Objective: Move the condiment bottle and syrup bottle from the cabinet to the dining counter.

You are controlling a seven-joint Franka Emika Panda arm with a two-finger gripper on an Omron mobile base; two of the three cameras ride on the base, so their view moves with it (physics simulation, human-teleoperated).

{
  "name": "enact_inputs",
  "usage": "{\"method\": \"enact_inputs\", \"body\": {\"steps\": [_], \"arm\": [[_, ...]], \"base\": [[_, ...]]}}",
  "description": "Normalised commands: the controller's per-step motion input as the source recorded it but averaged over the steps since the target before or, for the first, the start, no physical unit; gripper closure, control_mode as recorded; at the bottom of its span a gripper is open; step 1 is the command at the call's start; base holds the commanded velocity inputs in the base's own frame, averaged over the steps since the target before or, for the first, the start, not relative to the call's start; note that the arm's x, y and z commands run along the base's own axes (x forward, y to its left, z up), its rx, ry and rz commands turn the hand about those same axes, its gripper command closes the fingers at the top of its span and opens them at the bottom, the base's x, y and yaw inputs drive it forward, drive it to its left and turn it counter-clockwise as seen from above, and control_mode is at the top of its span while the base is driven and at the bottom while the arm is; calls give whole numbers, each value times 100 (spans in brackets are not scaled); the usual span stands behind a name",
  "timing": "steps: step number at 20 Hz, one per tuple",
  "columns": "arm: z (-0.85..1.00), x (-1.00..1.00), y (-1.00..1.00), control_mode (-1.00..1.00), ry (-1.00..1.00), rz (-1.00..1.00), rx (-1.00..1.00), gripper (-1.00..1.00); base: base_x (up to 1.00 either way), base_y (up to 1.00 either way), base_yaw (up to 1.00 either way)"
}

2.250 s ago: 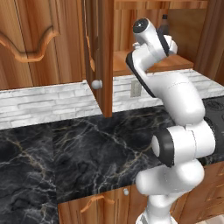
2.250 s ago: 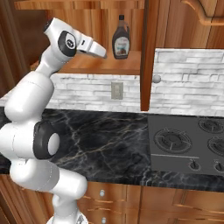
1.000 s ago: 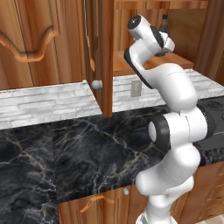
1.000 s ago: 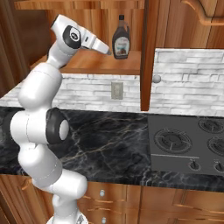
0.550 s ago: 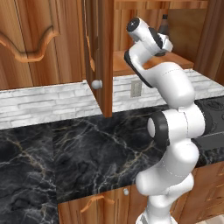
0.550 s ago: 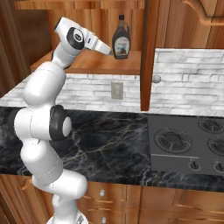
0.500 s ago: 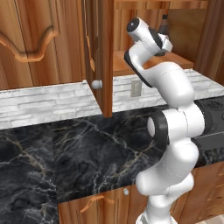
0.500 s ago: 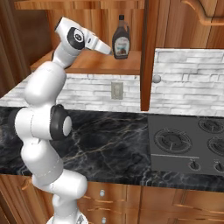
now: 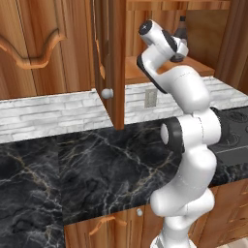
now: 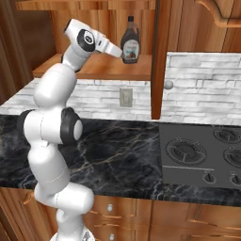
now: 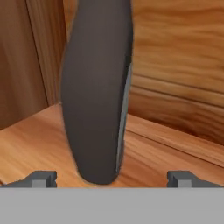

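Observation:
The syrup bottle (image 10: 130, 44), brown with a small dark cap, stands upright on the shelf of the open cabinet (image 10: 89, 67). My gripper (image 10: 123, 54) reaches into the cabinet at the bottle's lower body. In the hand view the dark bottle (image 11: 98, 87) rises very close, between the two fingertips (image 11: 41, 178), and my gripper (image 11: 111, 177) is open around its base without pressing it. In the left base view the bottle's top (image 9: 182, 28) shows behind the hand. The condiment bottle and the dining counter are out of view.
The open cabinet door (image 10: 160, 47) with its round knob (image 10: 168, 84) hangs just right of the bottle. Below lie a black marble counter (image 10: 117, 146), a white brick wall with an outlet (image 10: 125, 97), and a stove top (image 10: 202, 155) to the right.
The arm has stretched further into the cabinet, bringing the hand closer to the syrup bottle. The jaws have stayed open and the bottle has not moved.

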Motion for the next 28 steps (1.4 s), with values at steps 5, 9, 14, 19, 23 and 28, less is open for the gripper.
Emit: {"method": "enact_inputs", "body": {"steps": [5, 9, 14, 19, 23, 28], "arm": [[0, 34, -1, -100, 1, -2, 0, -100], [0, 24, -7, -100, 2, -2, 0, -100], [0, 11, -24, -100, 0, -3, 0, -100], [0, 5, -31, -100, 0, -5, 0, -100], [0, 6, -22, -100, 0, -4, 0, -100], [-9, 0, -11, -100, 0, -6, 0, 100]], "base": [[0, 0, 0], [0, 0, 0], [0, 0, 0], [0, 0, 0], [0, 0, 0], [0, 0, 0]]}}
